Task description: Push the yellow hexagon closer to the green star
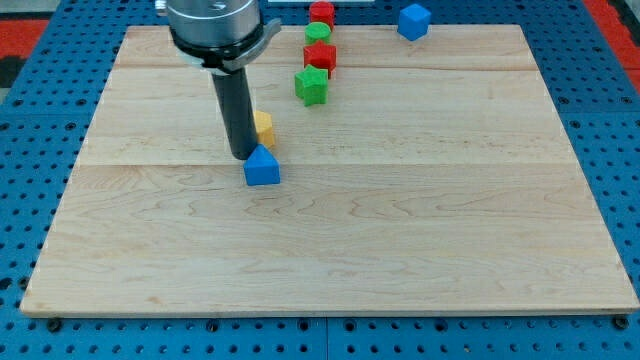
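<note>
The yellow hexagon (264,129) lies on the wooden board (400,220), left of centre, partly hidden behind my rod. The green star (312,86) sits up and to the right of it, with a gap between them. My tip (243,156) rests on the board just left of and below the yellow hexagon, close to it or touching it. A blue triangular block (262,167) lies right below the tip and the hexagon.
Above the green star a column of blocks runs to the board's top edge: a red block (320,57), a green round block (318,33), another red block (321,13). A blue cube (413,20) sits at the top right edge.
</note>
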{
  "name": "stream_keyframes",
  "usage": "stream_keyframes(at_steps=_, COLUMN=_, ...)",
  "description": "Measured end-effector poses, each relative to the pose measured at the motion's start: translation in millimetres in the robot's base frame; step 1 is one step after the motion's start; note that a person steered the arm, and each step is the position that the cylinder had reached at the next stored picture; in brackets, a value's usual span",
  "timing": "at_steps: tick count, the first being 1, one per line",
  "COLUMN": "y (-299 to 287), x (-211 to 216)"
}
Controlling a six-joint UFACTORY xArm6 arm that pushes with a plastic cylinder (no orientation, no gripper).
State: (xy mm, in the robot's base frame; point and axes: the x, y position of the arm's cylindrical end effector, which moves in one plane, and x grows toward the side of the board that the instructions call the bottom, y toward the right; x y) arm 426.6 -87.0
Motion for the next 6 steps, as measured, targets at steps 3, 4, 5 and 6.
stream_keyframes(at_steps=3, y=32.8, x=-35.8)
stream_keyframes(at_steps=4, y=39.9, x=-29.7)
stream_keyframes(at_steps=5, y=47.6, x=-28.9)
stream_keyframes(at_steps=6, y=61.1, x=-28.4)
